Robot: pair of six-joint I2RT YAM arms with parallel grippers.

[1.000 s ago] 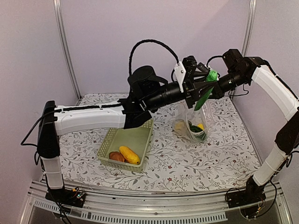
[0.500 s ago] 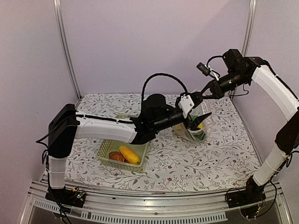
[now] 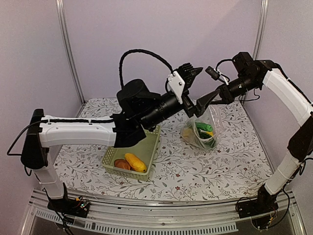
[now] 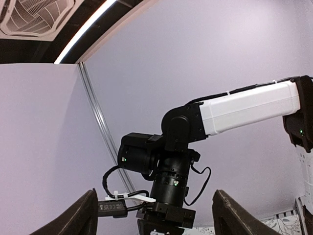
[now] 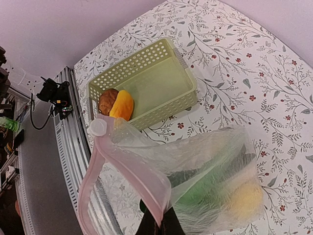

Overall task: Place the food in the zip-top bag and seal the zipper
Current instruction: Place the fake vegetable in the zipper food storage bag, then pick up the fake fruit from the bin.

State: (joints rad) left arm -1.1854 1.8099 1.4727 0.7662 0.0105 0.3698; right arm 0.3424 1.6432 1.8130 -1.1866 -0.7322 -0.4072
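Right of the basket (image 3: 142, 147), the zip-top bag (image 3: 203, 129) hangs upright, long axis vertical, mouth uppermost, base on the tabletop (image 3: 220, 166). Right end effector (image 3: 209, 102) pinches its zipper (image 5: 132, 169). Left end effector (image 3: 190, 70) is spread, empty, raised.

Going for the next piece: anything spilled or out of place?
Nothing odd. The zip-top bag is held by the right gripper, food inside, none spilled; two pieces lie in the basket; left gripper open, empty.
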